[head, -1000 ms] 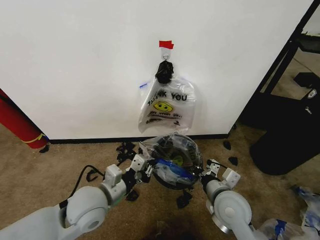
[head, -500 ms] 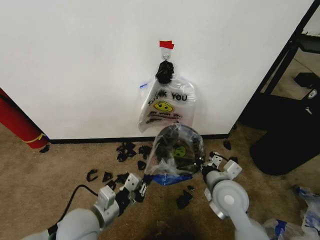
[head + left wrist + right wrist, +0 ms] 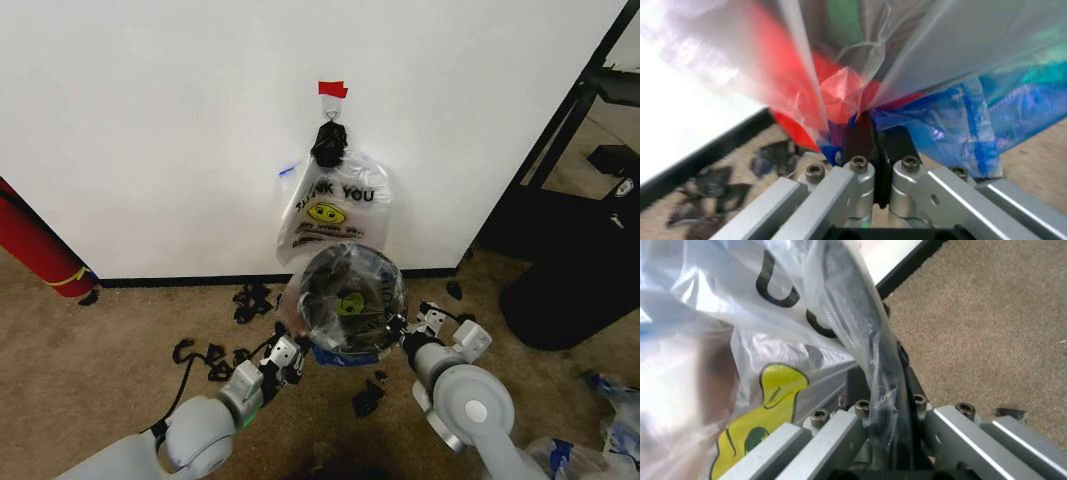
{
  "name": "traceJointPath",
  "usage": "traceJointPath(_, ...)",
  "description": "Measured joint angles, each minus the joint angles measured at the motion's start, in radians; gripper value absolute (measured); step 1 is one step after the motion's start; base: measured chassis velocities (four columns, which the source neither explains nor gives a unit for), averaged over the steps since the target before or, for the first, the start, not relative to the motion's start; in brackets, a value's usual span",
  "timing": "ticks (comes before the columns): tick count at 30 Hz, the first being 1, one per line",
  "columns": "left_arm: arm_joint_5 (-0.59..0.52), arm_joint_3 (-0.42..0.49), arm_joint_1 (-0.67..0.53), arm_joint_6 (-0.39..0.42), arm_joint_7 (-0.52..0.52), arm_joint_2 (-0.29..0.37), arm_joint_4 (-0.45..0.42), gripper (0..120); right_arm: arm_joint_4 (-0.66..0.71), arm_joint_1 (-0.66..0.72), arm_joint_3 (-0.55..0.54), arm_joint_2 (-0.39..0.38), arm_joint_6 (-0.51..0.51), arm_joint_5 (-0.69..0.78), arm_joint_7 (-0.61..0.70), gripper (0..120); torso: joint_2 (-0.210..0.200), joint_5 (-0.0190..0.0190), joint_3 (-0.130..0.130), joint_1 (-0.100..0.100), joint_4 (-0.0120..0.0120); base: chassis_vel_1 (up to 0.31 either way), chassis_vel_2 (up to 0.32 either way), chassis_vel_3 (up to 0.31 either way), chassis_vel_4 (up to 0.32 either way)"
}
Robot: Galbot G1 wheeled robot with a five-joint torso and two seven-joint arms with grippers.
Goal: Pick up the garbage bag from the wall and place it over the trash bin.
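Both grippers, left [image 3: 290,357] and right [image 3: 408,335], are pinching the bag [image 3: 352,300] shut-fingered, stretching it over the bin [image 3: 345,325] by the wall [image 3: 150,130] (mostly done); settling and letting go remain.

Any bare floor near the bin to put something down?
Open carpet lies left, between the red cylinder and the black scraps. Crowded around the small round black trash bin: both tools hold the thin translucent blue-patched garbage bag there.
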Motion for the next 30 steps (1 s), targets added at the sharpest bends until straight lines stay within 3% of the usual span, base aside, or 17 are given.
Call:
traceJointPath(6,-0.007,-0.012,0.027,0.004,0.003,0.019,-0.037,0,-0.014,0.003,-0.001,0.0,0.0,-0.012,-0.004,0,0.0,0.0002,0.0,0.0,0.0002,0.0,0.0,0.0,0.0)
traceJointPath(9,-0.007,-0.033,0.065,0.008,0.013,0.032,-0.069,8,-0.029,0.009,-0.003,0.004,0.0,-0.022,-0.008,0,0.0,-0.0002,0.0,0.0,0.0002,0.0,0.0,0.0,0.0)
traceJointPath(16,0.007,-0.136,0.177,0.017,0.021,0.07,-0.131,30,-0.078,0.021,-0.004,0.009,0.007,-0.046,-0.023,0,0.0,-0.0001,0.0,0.0,0.0003,0.0,0.0,0.0,0.0)
traceJointPath(20,0.044,-0.246,0.307,-0.002,0.086,0.117,-0.182,50,-0.147,0.049,0.005,0.026,0.015,-0.057,-0.022,0,0.0,0.0003,0.0,0.0,0.0004,0.0,0.0,0.0,0.0)
traceJointPath(30,0.067,-0.31,0.377,-0.069,0.054,0.145,-0.244,88,-0.181,0.067,0.012,0.026,0.025,-0.073,-0.031,0,0.0,-0.0001,0.0,0.0,0.0002,0.0,0.0,0.0,0.0)
